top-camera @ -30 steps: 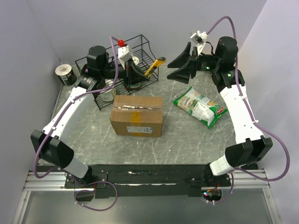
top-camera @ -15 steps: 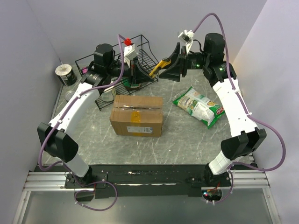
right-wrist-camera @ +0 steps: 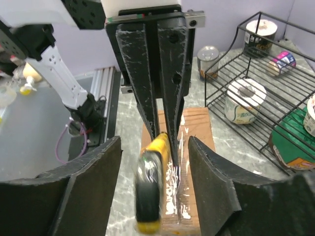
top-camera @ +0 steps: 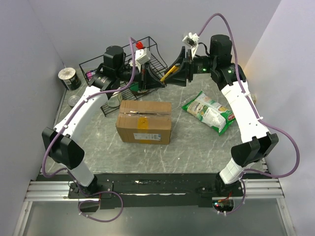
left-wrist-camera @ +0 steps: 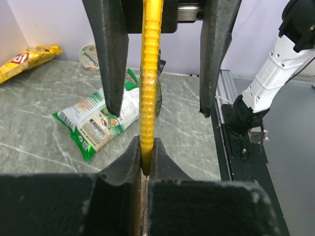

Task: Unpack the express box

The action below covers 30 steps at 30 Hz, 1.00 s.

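Note:
The express box [top-camera: 144,122], a brown carton with a taped seam and a yellow-orange label, sits mid-table; it also shows under the knife in the right wrist view [right-wrist-camera: 197,137]. My left gripper [top-camera: 160,80] [left-wrist-camera: 146,157] is shut on one end of a yellow utility knife [top-camera: 170,72] [left-wrist-camera: 150,73], held above the table behind the box. My right gripper [top-camera: 175,74] [right-wrist-camera: 153,142] is open, its fingers [left-wrist-camera: 110,54] on either side of the knife's other end [right-wrist-camera: 151,196] without touching it.
A black wire rack [top-camera: 123,66] [right-wrist-camera: 275,103] with cans and a tape roll [right-wrist-camera: 244,101] stands at the back left. A green snack bag [top-camera: 210,112] [left-wrist-camera: 98,120] lies right of the box. A can [top-camera: 68,77] stands far left. A yellow bag [left-wrist-camera: 27,56] lies nearby.
My right gripper has swung left from the back right and now straddles the knife's free end. My left gripper has carried the knife a little to the right.

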Available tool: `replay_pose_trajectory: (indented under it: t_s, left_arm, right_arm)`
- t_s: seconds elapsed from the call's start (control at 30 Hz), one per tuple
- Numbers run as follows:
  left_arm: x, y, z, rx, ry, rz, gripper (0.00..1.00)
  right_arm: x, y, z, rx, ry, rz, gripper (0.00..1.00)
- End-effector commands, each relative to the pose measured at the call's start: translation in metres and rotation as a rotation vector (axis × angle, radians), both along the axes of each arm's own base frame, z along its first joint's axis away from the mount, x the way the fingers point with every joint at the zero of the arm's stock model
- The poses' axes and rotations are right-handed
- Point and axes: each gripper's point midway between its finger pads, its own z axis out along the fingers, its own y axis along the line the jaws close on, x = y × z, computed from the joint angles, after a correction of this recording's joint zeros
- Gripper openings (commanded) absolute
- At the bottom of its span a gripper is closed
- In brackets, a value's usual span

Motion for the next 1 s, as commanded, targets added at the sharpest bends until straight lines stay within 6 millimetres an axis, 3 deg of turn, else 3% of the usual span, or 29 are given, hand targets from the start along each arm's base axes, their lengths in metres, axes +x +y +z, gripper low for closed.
replay_pose_trajectory:
  t_s: [0.0, 0.43, 0.73, 0.83, 0.87, 0.93, 0.97]
  left_arm:
    - [-0.004, -0.002, 0.017, -0.022, -0.063, -0.026, 0.01]
    - [-0.004, -0.003, 0.017, -0.015, -0.071, -0.029, 0.01]
    - [-0.002, -0.004, 0.016, -0.013, -0.065, -0.037, 0.01]
    - [-0.001, -0.005, 0.015, -0.012, -0.062, -0.035, 0.01]
    - [0.001, -0.004, 0.015, -0.010, -0.062, -0.028, 0.01]
    - [0.004, -0.005, 0.013, -0.004, -0.069, -0.009, 0.05]
    - [0.007, -0.004, 0.014, -0.001, -0.081, 0.012, 0.14]
  right_arm:
    - [-0.008, 0.007, 0.009, -0.022, -0.094, 0.028, 0.60]
    - [-0.008, 0.010, 0.002, -0.049, -0.083, 0.028, 0.52]
    - [-0.008, 0.013, 0.004, -0.036, -0.080, 0.047, 0.40]
    - [-0.013, 0.014, 0.005, -0.026, -0.085, 0.081, 0.21]
    - [-0.013, 0.014, 0.005, -0.027, -0.087, 0.083, 0.00]
    - [-0.009, 0.013, 0.004, -0.037, -0.091, 0.048, 0.00]
    - [-0.004, 0.012, 0.003, -0.049, -0.082, 0.014, 0.00]
